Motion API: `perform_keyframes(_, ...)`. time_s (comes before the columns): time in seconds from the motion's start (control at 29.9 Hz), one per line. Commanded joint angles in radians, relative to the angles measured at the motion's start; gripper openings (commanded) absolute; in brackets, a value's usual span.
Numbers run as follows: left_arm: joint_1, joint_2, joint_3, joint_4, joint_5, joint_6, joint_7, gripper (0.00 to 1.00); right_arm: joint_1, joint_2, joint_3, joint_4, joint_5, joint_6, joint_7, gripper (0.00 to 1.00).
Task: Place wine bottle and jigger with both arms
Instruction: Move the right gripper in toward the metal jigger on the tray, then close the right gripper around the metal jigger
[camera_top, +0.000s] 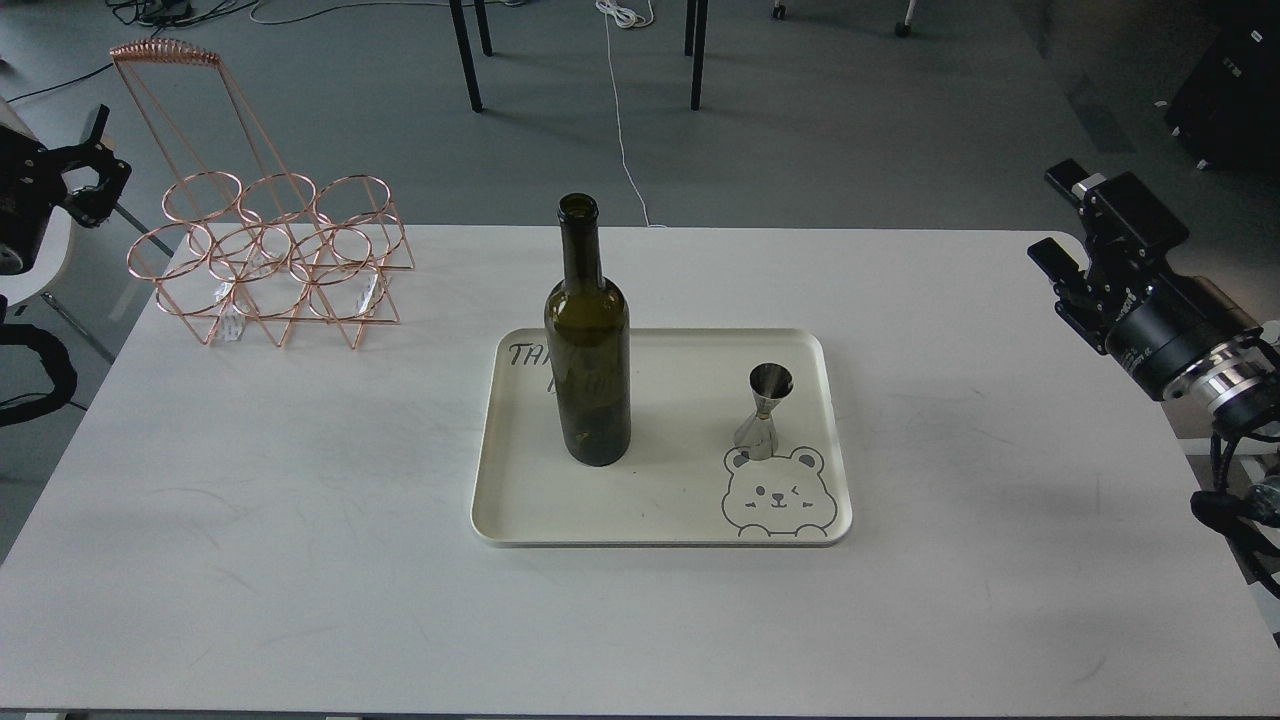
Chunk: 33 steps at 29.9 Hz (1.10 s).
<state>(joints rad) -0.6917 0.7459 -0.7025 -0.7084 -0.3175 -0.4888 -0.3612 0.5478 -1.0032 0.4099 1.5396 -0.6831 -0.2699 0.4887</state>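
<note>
The dark olive-green wine bottle (588, 340) was stood upright, uncorked, left of centre on the cream tray (660, 520); the small steel jigger (764, 410) was stood upright well to its right.

Black jointed arms (1165, 320) (silver collar, dark cables on the right one).

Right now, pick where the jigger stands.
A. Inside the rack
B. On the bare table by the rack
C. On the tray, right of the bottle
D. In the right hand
C: the jigger stands upright on the tray, right of the bottle, with neither hand touching it.
</note>
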Motion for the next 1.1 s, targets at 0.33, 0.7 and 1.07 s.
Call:
perform_keyframes(0.33,-0.003,0.049,0.0,0.0,0.0,0.0,-0.002,0.98,-0.077,0.123,-0.198,-0.093,-0.412,-0.219,0.0,0.97)
perform_keyframes(0.7,-0.003,0.055,-0.002,0.0,0.0,0.0,-0.002,0.98,-0.075,0.317,-0.203,-0.288,-0.595,-0.219,0.0,0.87)
perform_keyframes(1.07,-0.002,0.056,-0.003,0.0,-0.002,0.0,-0.004,0.98,0.056,0.407,-0.335,-0.436,-0.727,-0.219,0.0,0.8)
